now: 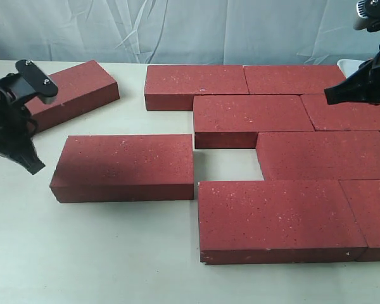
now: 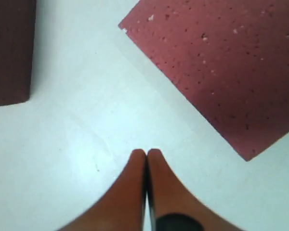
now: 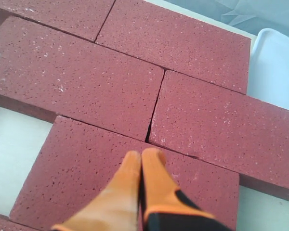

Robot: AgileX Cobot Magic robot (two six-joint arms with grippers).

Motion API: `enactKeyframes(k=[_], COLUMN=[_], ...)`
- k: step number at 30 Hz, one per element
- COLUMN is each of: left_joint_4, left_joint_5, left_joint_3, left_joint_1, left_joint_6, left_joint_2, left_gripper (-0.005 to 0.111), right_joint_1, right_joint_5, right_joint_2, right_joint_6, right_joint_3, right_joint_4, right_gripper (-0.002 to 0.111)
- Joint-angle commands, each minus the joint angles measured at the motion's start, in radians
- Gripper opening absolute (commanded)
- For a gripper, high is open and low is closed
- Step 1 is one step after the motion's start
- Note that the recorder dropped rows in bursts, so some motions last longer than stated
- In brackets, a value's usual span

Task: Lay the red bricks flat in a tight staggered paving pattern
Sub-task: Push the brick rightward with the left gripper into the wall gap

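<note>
Bricks (image 1: 253, 114) nine | seven paved, two loose | left pincer (image 2: 146, 153) closed | right pincer (image 3: 142, 154) closed

The left gripper (image 2: 146, 155) has two smooth orange fingers (image 2: 127, 192) that taper to rounded tips, with a black patch near the base of one. The right gripper (image 3: 142, 155) has matching orange fingers set into black at the base. In the exterior view both arms show as matte black angular housings. The left one carries a dark block (image 1: 37, 81) with two small pale screws, and pale grey metal hardware (image 1: 373, 9) sits above the right.
</note>
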Motion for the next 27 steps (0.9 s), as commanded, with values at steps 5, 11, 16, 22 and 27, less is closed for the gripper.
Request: enactKeyframes(k=[5,11,16,22,27], left_joint_4=[-0.066,-0.131,-0.203,-0.236,-0.25], left_joint_5=[0.0,-0.005,-0.02,-0.063,-0.076], left_joint_3=[-0.009,-0.009,-0.014,-0.014,-0.014], left_joint_1=[0.016,0.014,-0.008,-0.045,-0.045], left_joint_6=[-0.074,-0.072,-0.03,-0.022,0.013], left_joint_2=[0.138,0.204,0.226,0.226,0.226], left_gripper=[0.001,0.001,0.001,0.001,0.001], right_joint_1=[-0.004,-0.004,-0.004,-0.004,-0.004], right_joint_5=[-0.014,-0.012,-0.014,-0.014,-0.014], right_joint_2=[-0.007,-0.007,-0.007,-0.007,-0.007], right_joint_6=[0.0,0.0,0.0,0.0,0.0], right_joint_3=[0.002,0.002,0.002,0.002,0.002], right_joint_4=[0.004,0.004,0.004,0.004,0.004], right_gripper=[-0.001,-0.001,-0.001,-0.001,-0.001])
